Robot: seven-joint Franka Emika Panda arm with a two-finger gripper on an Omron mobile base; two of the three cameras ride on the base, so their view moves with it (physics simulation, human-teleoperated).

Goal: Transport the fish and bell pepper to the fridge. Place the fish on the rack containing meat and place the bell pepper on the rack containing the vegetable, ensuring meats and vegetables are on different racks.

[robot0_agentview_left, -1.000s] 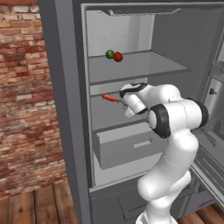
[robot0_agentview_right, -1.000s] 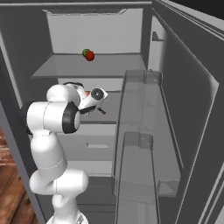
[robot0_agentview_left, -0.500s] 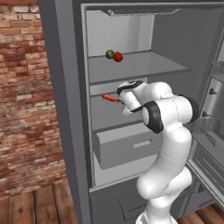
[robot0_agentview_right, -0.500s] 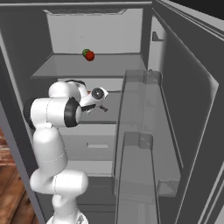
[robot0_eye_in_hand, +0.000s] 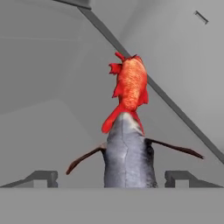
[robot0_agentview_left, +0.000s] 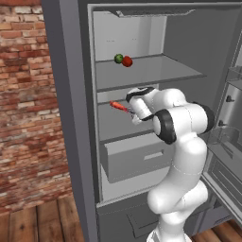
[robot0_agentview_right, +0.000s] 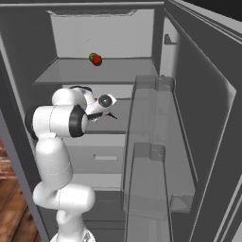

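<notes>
1. My claw (robot0_eye_in_hand: 112,178) is spread; tips sit wide at the bottom of the hand view, either side of the fish (robot0_eye_in_hand: 127,154), not pinching it.
2. Fish lies bottom centre of the hand view, nose against the meat (robot0_eye_in_hand: 129,87) just above it; both on the middle shelf (robot0_agentview_left: 120,126) of the fridge (robot0_agentview_left: 71,118).
3. Risk: pulling back crooked; a tip clips the fish and drags it off the shelf edge or shoves the meat away.
4. Risk: wrist sits close under the top shelf (robot0_agentview_left: 146,71), centre of the left base view; lifting too early could knock it.
5. Top shelf holds pepper (robot0_agentview_left: 127,61) touching the green ball (robot0_agentview_left: 118,58), upper centre; drawer (robot0_agentview_left: 134,158) below, contents hidden.
</notes>
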